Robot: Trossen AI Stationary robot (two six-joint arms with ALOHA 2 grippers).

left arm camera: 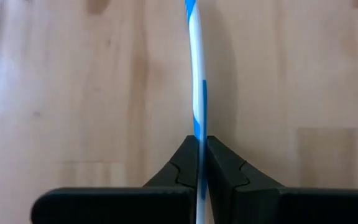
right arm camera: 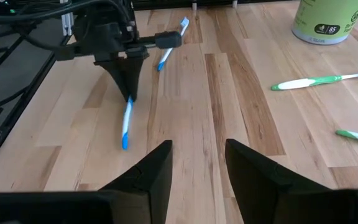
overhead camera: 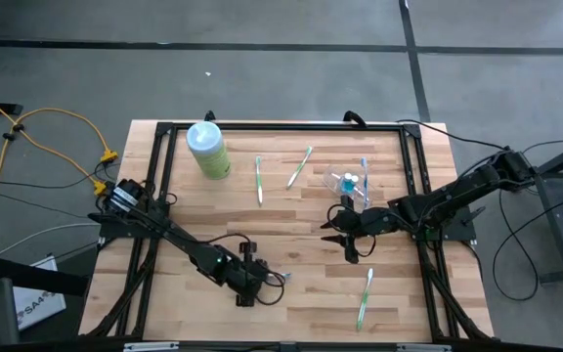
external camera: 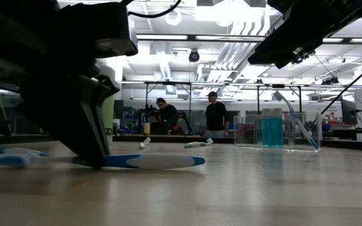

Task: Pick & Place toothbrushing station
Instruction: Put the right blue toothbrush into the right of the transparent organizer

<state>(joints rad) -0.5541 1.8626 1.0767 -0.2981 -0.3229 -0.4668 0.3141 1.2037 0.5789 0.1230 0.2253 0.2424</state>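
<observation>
A blue-and-white toothbrush (external camera: 149, 161) lies on the wooden table at the near middle. My left gripper (overhead camera: 250, 284) stands over it, pointing down, shut on it. The see-through holder (overhead camera: 348, 183) stands at the far right with blue things inside and a toothbrush (overhead camera: 364, 172) leaning in it; it also shows in the low view (external camera: 275, 130). My right gripper (overhead camera: 338, 235) is open and empty, just nearer than the holder, pointing toward the table's left. My left gripper pinches the toothbrush's handle (left arm camera: 197, 127) between its two fingers, about midway along it (right arm camera: 128, 102). The fingers (external camera: 93, 147) come from above, pointing down, and lie across the handle. The toothbrush lies about level on the table, both ends free.
A pale-green bottle with a white cap (overhead camera: 207, 150) stands at the far left. Green toothbrushes lie at the far middle (overhead camera: 259, 180), (overhead camera: 299, 166) and at the near right (overhead camera: 365, 298). A dark frame (overhead camera: 281, 125) runs round the table. People stand far behind (external camera: 215, 116).
</observation>
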